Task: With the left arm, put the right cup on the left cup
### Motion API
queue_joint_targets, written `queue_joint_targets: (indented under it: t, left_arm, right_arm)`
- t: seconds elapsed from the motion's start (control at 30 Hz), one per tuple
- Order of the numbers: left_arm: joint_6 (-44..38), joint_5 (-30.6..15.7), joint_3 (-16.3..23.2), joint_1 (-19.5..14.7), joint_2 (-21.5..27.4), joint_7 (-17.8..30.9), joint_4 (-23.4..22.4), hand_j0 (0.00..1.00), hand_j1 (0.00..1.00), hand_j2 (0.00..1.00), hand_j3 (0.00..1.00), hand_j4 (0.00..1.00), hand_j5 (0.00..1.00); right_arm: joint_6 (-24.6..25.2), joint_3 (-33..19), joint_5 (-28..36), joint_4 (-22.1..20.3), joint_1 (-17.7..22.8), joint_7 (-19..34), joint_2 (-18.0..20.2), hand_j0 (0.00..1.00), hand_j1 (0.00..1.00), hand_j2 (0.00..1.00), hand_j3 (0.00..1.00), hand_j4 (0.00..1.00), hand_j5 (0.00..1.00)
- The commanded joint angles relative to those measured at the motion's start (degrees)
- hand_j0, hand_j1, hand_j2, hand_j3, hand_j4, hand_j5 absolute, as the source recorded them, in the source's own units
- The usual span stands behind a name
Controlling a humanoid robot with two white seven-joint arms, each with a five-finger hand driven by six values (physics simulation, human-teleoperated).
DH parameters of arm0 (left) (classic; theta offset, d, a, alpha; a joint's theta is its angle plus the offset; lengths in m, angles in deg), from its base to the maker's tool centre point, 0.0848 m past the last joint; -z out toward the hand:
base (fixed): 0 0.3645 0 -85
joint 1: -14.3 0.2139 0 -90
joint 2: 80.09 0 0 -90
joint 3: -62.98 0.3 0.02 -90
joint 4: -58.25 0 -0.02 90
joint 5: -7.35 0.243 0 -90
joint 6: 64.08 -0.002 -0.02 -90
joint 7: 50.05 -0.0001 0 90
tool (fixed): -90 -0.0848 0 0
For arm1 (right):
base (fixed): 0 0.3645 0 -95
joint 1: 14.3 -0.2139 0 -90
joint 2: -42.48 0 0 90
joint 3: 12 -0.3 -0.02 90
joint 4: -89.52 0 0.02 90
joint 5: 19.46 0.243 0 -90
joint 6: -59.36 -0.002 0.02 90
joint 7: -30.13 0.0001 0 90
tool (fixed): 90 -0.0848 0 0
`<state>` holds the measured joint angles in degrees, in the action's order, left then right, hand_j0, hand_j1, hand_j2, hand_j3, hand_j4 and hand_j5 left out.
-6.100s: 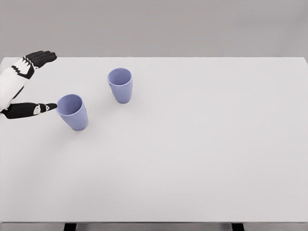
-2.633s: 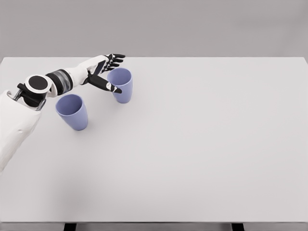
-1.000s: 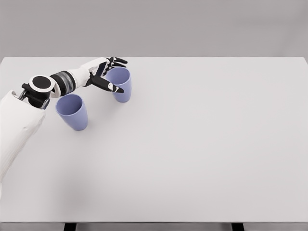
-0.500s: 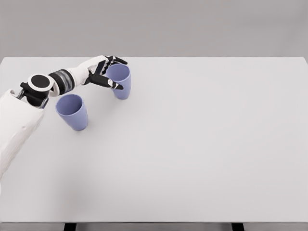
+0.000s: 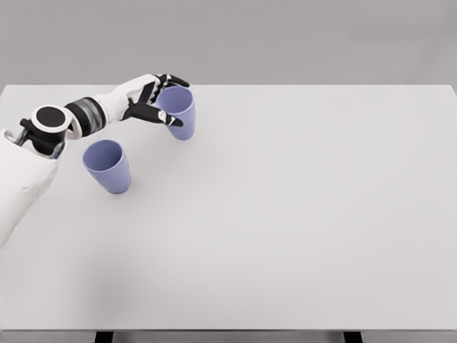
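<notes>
1. Surface [image 5: 300, 214]: I see a plain white top filling most of the head view, with a grey backdrop behind its far edge

2. Right cup [image 5: 180, 118]: I log a lavender cup near the far left part of the surface, mouth up and tipped slightly; it appears lifted a little clear of the surface, though I cannot tell this for certain

3. Left cup [image 5: 108, 166]: I log a second lavender cup of the same shape, upright on the surface, mouth open to the camera, nearer to me and to the left of the right cup, apart from it

4. Left hand [image 5: 153, 101]: I see it coming in from the picture's left on a white arm with a black-and-grey wrist band, reaching across above the left cup without touching it

5. Fingers [image 5: 173, 121]: I note black digits curled around the right cup, the thumb lying across its near side and the others wrapping its far rim; the grip is closed on the cup

6. Right arm: I find it nowhere in the head view
</notes>
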<state>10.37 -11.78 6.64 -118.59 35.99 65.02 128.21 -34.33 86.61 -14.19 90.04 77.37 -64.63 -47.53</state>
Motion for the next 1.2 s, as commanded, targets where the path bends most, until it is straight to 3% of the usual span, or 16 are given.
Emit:
queue_joint_targets:
  t: [0.0, 1.17]
  left_arm:
    - [0.0, -1.2, 0.0, 0.0, 1.2, 0.0, 1.7, 0.65, 0.65, 0.65, 0.65, 0.65, 0.65]
    - [0.1, -10.8, -0.1, 2.1, 15.1, 0.1, 19.0, 0.66, 0.66, 0.66, 0.66, 0.66, 0.66]
  right_arm:
    - [0.0, 0.0, 0.0, 0.0, 0.0, 0.0, 0.0, 1.0, 1.0, 1.0, 1.0, 1.0, 1.0]
    - [0.0, 0.0, 0.0, 0.0, 0.0, 0.0, 0.0, 1.0, 1.0, 1.0, 1.0, 1.0, 1.0]
